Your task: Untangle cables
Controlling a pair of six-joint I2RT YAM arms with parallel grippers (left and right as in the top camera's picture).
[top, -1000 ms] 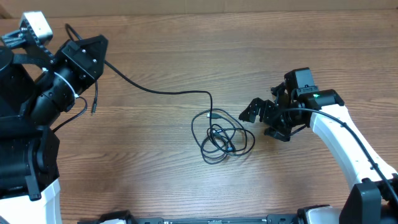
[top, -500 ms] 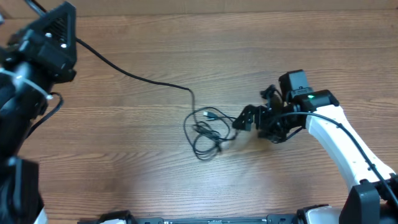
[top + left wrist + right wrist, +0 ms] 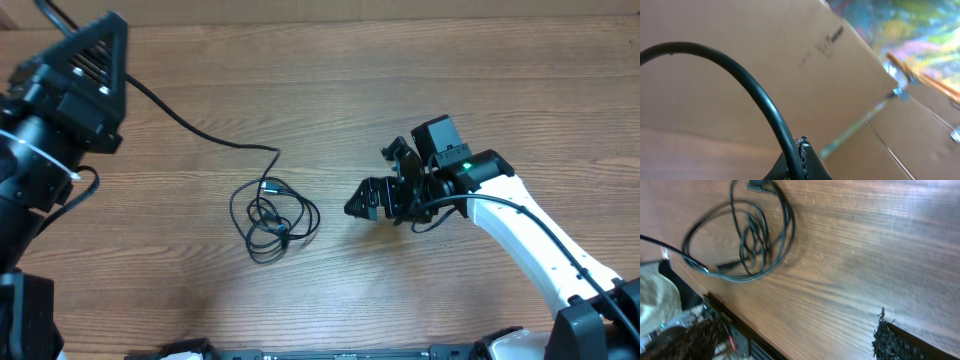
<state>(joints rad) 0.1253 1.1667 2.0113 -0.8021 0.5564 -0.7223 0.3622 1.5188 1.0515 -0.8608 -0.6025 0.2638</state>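
Shifted since the previous frames: the cable bundle [image 3: 272, 215] has slid across the wooden table [image 3: 400, 80] toward 9 o'clock, from right of centre to left of centre. Its loops are drawn tighter than before. The right gripper [image 3: 378, 178] has followed it in the same direction. The left arm has swung up and away toward 10 o'clock.

Overhead:
- Left gripper [image 3: 95, 70] sits at the 10 o'clock corner, raised above the table.
- One cable strand [image 3: 200, 135] leaves it and runs toward 4 o'clock. It bends down near a small plug [image 3: 270, 187] and enters the bundle at its 12 o'clock side.
- The bundle is a handful of thin black loops crossing one another, lying flat on the wood.
- Right gripper lies at 3 o'clock of the bundle, near it but apart, touching no cable. Its jaws are spread wide, holding nothing.

Left wrist:
- Left gripper [image 3: 797, 165] is clamped on the cable strand [image 3: 740, 75]. The strand rises from the dark fingers [image 3: 810, 167] at 6 o'clock and arcs over toward 9 o'clock.
- Background is cardboard [image 3: 765, 45] with a taped seam. Whether it forms a box cannot be told, and the rest is blurred.

Right wrist:
- The cable bundle [image 3: 745, 235] shows at 10 o'clock, on the table near its edge, with one plug end [image 3: 727, 266] at its lower side.
- One black finger pad [image 3: 890, 340] of the right gripper shows at 5 o'clock, well apart from the loops.
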